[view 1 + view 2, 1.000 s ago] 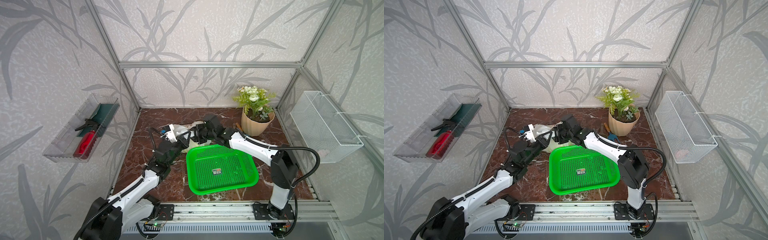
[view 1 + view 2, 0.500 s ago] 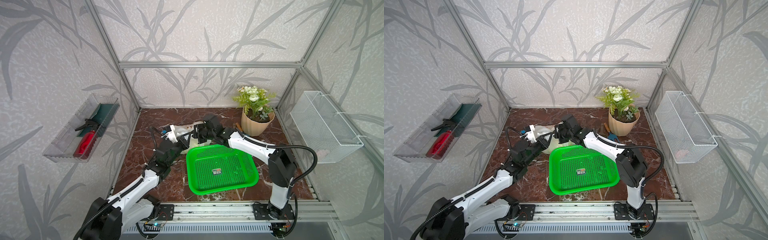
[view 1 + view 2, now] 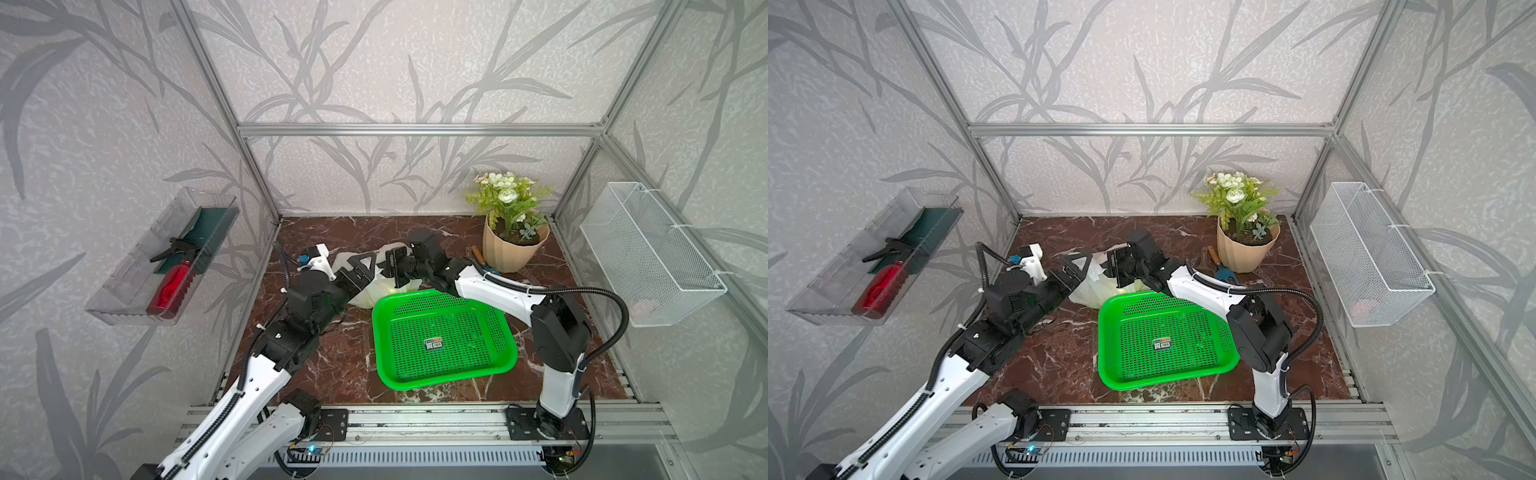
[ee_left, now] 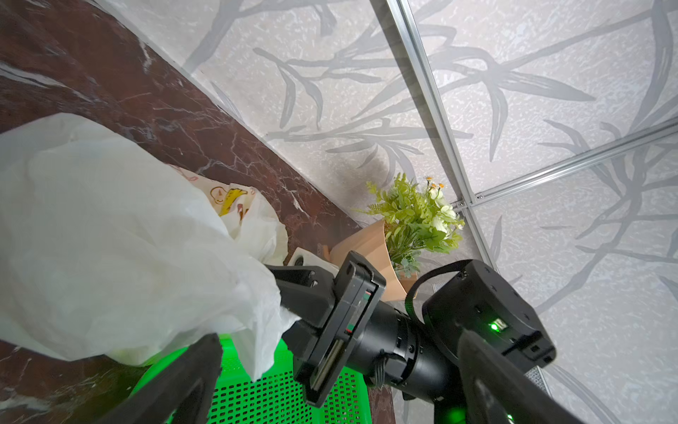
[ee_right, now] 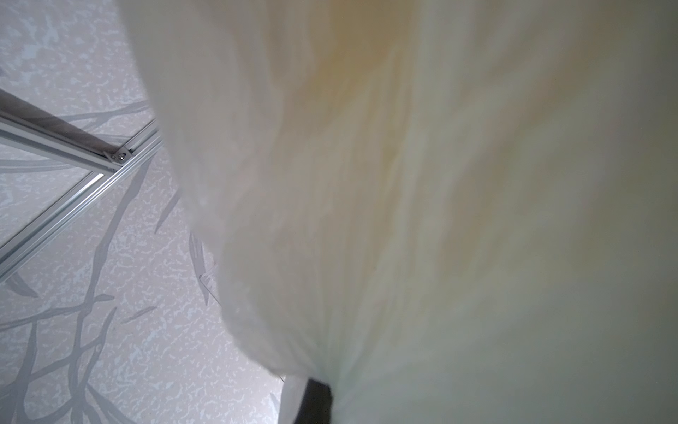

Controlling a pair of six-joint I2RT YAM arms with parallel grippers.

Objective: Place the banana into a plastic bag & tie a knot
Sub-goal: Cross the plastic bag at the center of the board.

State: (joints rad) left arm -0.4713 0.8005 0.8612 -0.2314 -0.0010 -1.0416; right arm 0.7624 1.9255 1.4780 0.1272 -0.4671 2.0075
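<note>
The white plastic bag (image 3: 368,293) lies bunched on the marble floor behind the green basket, also in a top view (image 3: 1096,286). My right gripper (image 3: 384,269) (image 3: 1115,266) is shut on a gathered fold of the plastic bag (image 5: 440,220); one dark finger (image 5: 315,402) shows under the film. My left gripper (image 3: 365,272) (image 4: 341,345) stands open beside it, its fingers (image 4: 190,370) either side of the right gripper's head, nothing held. The bag (image 4: 110,238) bulges just past them. The banana is hidden; only a yellowish tint shows through the film. The knot is out of view.
A green perforated basket (image 3: 415,384) lies in front of the bag. A potted plant (image 3: 513,249) and a trowel (image 3: 1221,270) stand at the back right. A wire basket (image 3: 648,253) hangs on the right wall, a clear tray with a red spray bottle (image 3: 170,286) on the left.
My left gripper has opened and let go of the bag. My right gripper has closed on the bag. My left arm has drawn back and up; my right arm stays near the same spot.
</note>
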